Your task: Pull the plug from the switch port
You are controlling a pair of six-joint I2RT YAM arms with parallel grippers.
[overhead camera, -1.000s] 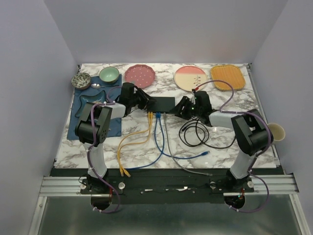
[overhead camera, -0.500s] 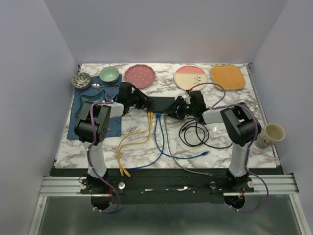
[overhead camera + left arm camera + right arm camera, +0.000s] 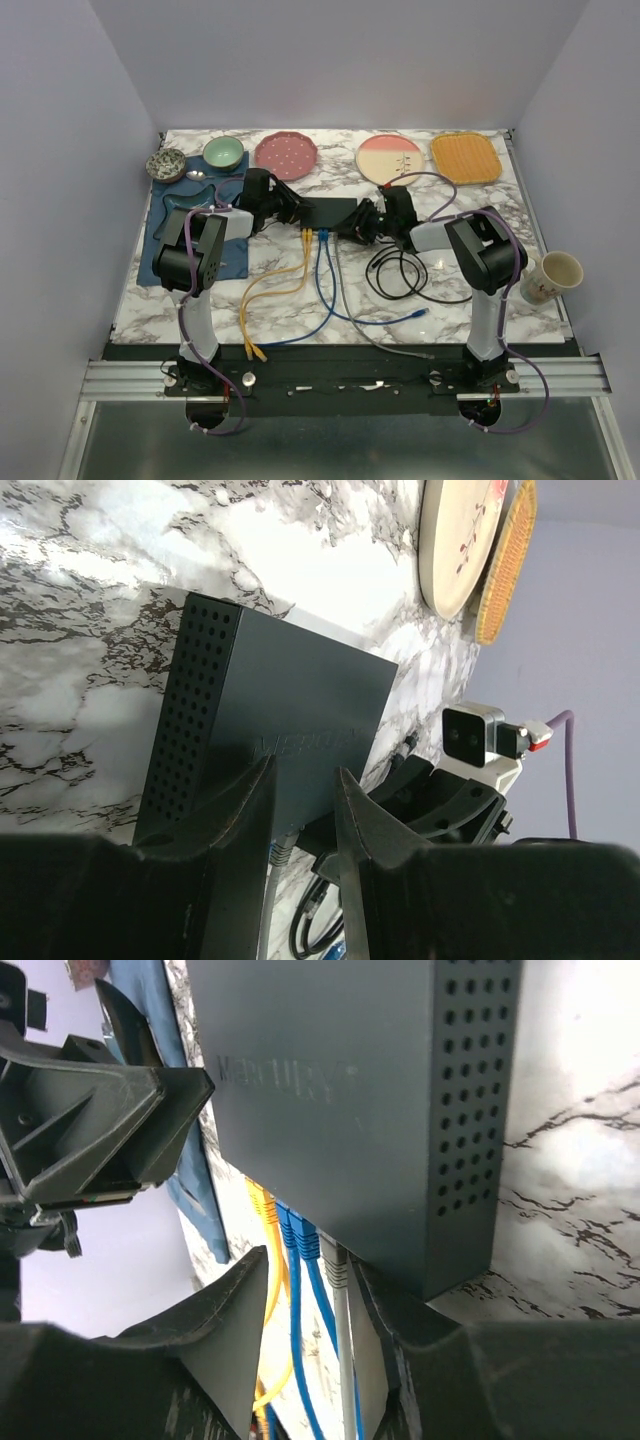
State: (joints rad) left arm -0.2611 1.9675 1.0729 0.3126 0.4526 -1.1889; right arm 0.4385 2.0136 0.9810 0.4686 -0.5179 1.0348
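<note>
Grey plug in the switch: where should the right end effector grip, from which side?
I'd grip the grey plug by its boot, outside the switch sockets, from the near side along its cable. It sticks straight out; a blue plug crowds one flank, so keep the right end effector narrow.

- Switch (image 3: 330, 1090): matt black casing, smooth top, perforated end.
- Surface (image 3: 90, 570): polished marble look, light sheen.
- Cables (image 3: 343, 1360): smooth plastic sheath, faintly glossy.
</note>
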